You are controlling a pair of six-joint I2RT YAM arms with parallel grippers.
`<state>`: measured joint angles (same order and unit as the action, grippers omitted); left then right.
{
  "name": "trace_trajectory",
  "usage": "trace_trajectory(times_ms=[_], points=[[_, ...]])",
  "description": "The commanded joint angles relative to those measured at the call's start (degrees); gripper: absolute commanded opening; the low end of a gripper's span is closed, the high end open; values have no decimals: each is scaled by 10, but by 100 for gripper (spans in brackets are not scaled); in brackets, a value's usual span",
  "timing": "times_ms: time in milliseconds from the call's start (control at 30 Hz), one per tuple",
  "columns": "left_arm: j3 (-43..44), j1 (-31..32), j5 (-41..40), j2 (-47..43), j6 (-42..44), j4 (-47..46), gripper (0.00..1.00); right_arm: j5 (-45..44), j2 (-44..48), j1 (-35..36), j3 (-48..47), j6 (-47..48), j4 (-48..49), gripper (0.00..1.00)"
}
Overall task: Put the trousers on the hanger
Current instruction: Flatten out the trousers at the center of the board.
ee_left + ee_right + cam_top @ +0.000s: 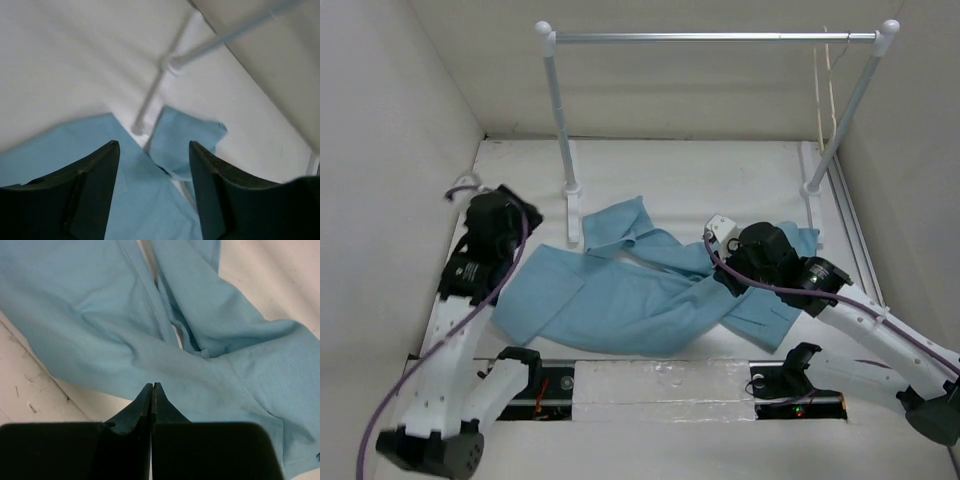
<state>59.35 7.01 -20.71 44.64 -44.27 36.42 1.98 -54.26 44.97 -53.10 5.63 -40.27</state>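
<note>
White arm links [440,340], black joints [765,255] and wedge-shaped fingers [95,190], purple cables [517,255], possibly tiny red lights [542,383].

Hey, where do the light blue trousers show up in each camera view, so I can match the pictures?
Top external: the trousers lie spread mid-table, between the arms.
Left wrist: trousers cross the lower half, behind the open left tool.
Right wrist: trousers fill most of the frame, above the shut right tool.
Landmark: the rail's left post, a leg end by its foot; not in the right wrist view.
</note>
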Motion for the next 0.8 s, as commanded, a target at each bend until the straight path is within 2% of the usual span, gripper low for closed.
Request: trace_trajectory(times_ms=[0,33,67,100,133,167,267,333,533,633,733,767], points=[[-25,79,181,112,144,-128,55,12,21,-17,6,6,9,0],[-30,101,179,155,153,-137,58,13,25,-25,7,4,10,0],[-31,127,166,178,160,-146,62,16,24,-37,8,3,11,7],[-20,187,132,224,163,-146,68,25,21,-48,5,4,6,28],[-12,213,132,245,163,-146,72,28,21,-48,4,5,5,28],[-6,230,104,262,148,-145,76,34,20,-56,4,8,3,48],[2,236,101,315,74,-139,81,44,23,-62,1,11,-9,65],[-13,236,95,330,39,-149,86,33,29,-67,4,7,-13,69],[-64,236,112,355,-70,-238,88,48,70,-98,33,-16,-16,75],[-53,236,117,381,-85,-222,88,70,76,-98,40,-17,-11,76],[-83,241,73,360,-108,-210,88,74,79,-98,39,-13,-21,76],[-94,241,28,352,-117,-203,87,74,80,-98,40,-13,-24,76]])
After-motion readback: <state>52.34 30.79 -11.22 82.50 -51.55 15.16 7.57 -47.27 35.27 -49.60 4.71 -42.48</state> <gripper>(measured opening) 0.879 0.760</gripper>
